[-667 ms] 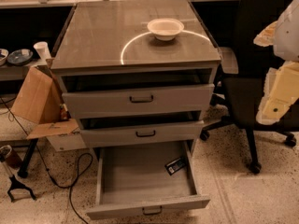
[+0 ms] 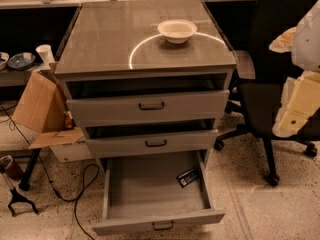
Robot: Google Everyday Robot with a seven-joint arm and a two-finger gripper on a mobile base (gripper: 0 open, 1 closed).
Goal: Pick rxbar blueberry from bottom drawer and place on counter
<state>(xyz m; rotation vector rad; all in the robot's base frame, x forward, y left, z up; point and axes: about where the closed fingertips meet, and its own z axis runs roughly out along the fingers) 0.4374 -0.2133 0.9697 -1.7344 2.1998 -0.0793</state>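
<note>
The bottom drawer [image 2: 150,204] is pulled fully out at the foot of the grey cabinet. The rxbar blueberry [image 2: 187,177], a small dark wrapper, lies flat on the drawer floor near its right wall. Above, the glossy counter [image 2: 110,44] carries a bright white arc and a white bowl [image 2: 177,30]. My gripper [image 2: 295,109] shows as pale cream and white parts at the right edge, level with the upper drawers, well to the right of the cabinet and far above the bar. It holds nothing that I can see.
The top drawer [image 2: 150,106] and middle drawer [image 2: 155,143] stand slightly ajar. A black office chair [image 2: 265,89] sits right of the cabinet, behind my arm. On the left are a cardboard box [image 2: 37,104], a paper cup [image 2: 44,54], floor cables [image 2: 75,194] and a black stand [image 2: 17,204].
</note>
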